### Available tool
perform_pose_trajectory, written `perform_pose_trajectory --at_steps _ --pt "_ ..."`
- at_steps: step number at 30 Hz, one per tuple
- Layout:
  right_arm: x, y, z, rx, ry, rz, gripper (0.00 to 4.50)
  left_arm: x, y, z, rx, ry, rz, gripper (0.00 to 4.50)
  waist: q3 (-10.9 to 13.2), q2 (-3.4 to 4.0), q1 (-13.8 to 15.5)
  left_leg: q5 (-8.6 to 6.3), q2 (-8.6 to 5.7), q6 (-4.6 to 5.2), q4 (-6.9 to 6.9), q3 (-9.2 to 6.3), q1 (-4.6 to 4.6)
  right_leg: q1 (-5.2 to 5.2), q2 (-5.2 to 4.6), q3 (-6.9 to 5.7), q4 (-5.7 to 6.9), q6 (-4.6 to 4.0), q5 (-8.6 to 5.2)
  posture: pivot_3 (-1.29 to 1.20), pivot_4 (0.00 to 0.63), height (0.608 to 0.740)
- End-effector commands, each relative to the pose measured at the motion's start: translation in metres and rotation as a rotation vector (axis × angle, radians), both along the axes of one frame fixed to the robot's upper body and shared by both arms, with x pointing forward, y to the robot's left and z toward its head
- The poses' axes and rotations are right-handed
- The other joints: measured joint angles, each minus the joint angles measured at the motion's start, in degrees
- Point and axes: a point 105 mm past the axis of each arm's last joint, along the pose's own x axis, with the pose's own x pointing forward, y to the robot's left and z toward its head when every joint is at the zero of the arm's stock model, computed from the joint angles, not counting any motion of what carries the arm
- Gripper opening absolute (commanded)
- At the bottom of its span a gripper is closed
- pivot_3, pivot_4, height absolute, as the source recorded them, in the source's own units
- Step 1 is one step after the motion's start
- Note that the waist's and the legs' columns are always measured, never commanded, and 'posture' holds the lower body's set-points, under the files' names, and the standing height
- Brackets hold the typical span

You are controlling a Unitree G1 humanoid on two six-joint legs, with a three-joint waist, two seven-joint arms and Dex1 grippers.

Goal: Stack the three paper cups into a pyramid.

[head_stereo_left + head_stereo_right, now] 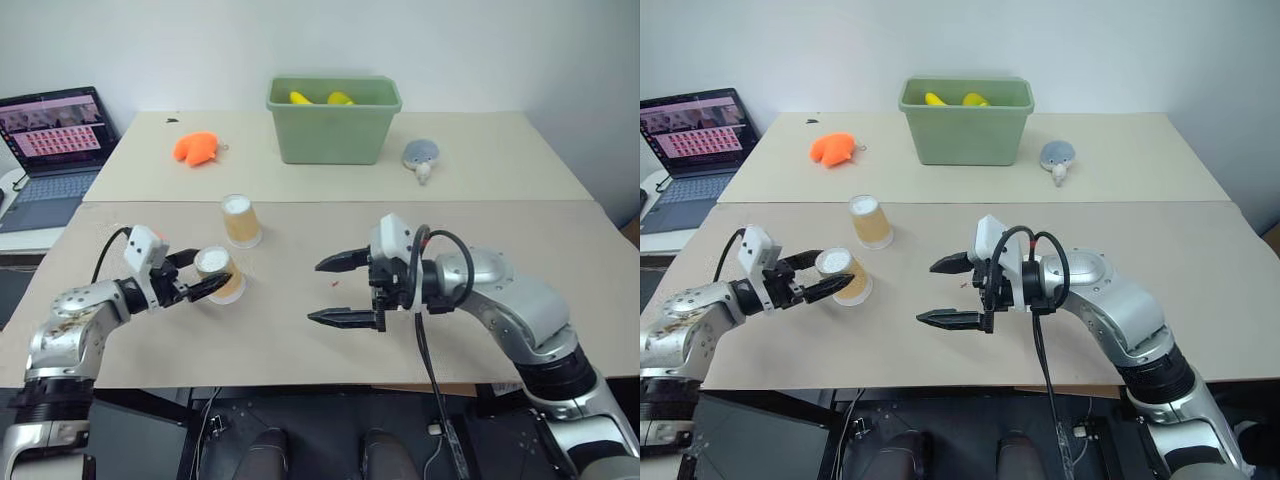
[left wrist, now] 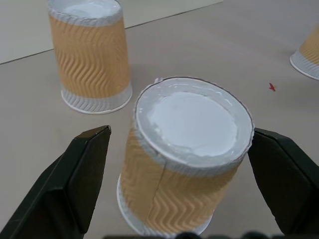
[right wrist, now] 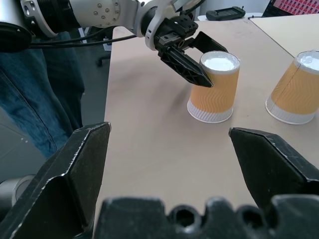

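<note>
Two tan paper cups stand upside down, white ends up, on the left of the brown table. One cup (image 1: 241,220) stands farther back. The nearer cup (image 1: 221,275) sits between the fingers of my left gripper (image 1: 210,270), which is open around it with small gaps at each side, as the left wrist view shows (image 2: 179,134). A third cup (image 2: 309,55) peeks in at that view's edge. My right gripper (image 1: 315,290) hovers open over the table's middle with nothing between its fingers.
A green bin (image 1: 333,145) holding yellow items stands at the back centre. An orange toy (image 1: 196,148) lies to its left and a grey-blue object (image 1: 421,153) to its right. A laptop (image 1: 55,140) sits at the far left. A person's jeans (image 3: 30,99) show beside the table.
</note>
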Motion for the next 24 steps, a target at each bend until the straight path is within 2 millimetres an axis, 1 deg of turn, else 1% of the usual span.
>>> perform_pose_trajectory --at_steps 1,5,7,8,11,12,15,17,19,22,24 --pt "-0.004 -0.002 0.011 0.022 -0.048 -0.012 4.5 0.004 -0.005 0.008 0.019 -0.038 -0.039 4.49 0.0 0.0 -0.05 0.0 0.0 0.0 0.0 0.0 0.0 0.0 0.0 0.0 0.0 0.0 0.0 0.0 0.15 0.735" --pt "-0.003 -0.003 0.009 0.02 -0.047 -0.024 4.5 0.006 -0.01 0.009 0.013 -0.043 -0.061 4.49 0.0 0.0 0.04 0.0 -0.01 0.0 0.01 0.0 -0.01 0.01 -0.01 0.0 0.0 0.0 0.0 0.0 0.15 0.735" --pt "-0.003 -0.003 0.009 0.019 -0.048 -0.029 4.5 0.006 -0.011 0.01 0.01 -0.05 -0.064 3.96 0.0 -0.01 0.02 0.0 -0.01 0.0 0.02 0.0 -0.01 0.01 -0.01 0.0 0.01 0.0 0.0 0.0 0.15 0.735" --pt "-0.002 -0.004 0.008 0.018 -0.049 -0.032 4.5 0.006 -0.011 0.011 0.009 -0.053 -0.067 3.77 0.0 -0.01 0.01 0.0 -0.01 0.0 0.02 0.0 -0.01 0.01 -0.01 0.0 0.01 0.0 0.0 0.0 0.15 0.735" --pt "-0.001 -0.004 0.006 0.013 -0.048 -0.038 4.5 0.006 -0.014 0.012 0.014 -0.06 -0.078 2.72 0.0 -0.01 -0.02 0.0 0.0 0.0 0.03 0.0 -0.01 0.01 -0.01 0.0 0.02 0.0 0.0 0.0 0.15 0.735" --pt "-0.001 -0.004 0.006 0.01 -0.048 -0.039 4.5 0.006 -0.015 0.013 0.017 -0.062 -0.084 2.51 0.0 -0.01 -0.01 0.0 -0.01 0.0 0.03 0.0 0.0 0.01 -0.01 0.0 0.02 0.01 0.0 0.0 0.15 0.735" --pt "-0.001 -0.004 0.005 0.008 -0.049 -0.041 4.5 0.007 -0.019 0.017 0.023 -0.072 -0.098 2.45 0.0 -0.01 0.02 0.0 -0.01 0.0 0.03 0.0 -0.01 0.01 0.0 0.0 0.01 0.01 0.0 0.0 0.15 0.735" --pt "0.0 -0.004 0.005 0.01 -0.051 -0.047 4.5 0.009 -0.028 0.022 0.024 -0.084 -0.131 2.45 0.01 -0.01 0.05 0.0 -0.01 0.0 0.03 0.0 -0.01 0.01 -0.01 0.0 0.02 0.01 0.0 0.0 0.15 0.735" --pt "0.002 -0.004 0.005 0.013 -0.054 -0.06 4.5 0.011 -0.043 0.027 0.019 -0.096 -0.187 2.45 0.01 -0.02 0.16 0.0 -0.01 0.0 0.06 0.0 -0.02 0.02 0.0 -0.01 0.03 0.01 0.01 0.0 0.15 0.735" --pt "0.005 -0.005 0.006 0.017 -0.06 -0.084 4.5 0.015 -0.076 0.031 0.0 -0.106 -0.299 2.45 0.02 -0.03 0.49 0.0 -0.04 0.0 0.12 0.0 -0.02 0.1 -0.02 -0.02 0.0 0.04 0.02 0.0 0.15 0.735" --pt "0.007 -0.007 0.006 0.018 -0.064 -0.103 4.5 0.018 -0.096 0.031 -0.012 -0.098 -0.374 2.45 0.02 -0.04 0.48 0.0 -0.06 0.0 0.18 0.0 -0.05 0.13 -0.02 -0.03 -0.02 0.07 0.04 0.0 0.15 0.735"
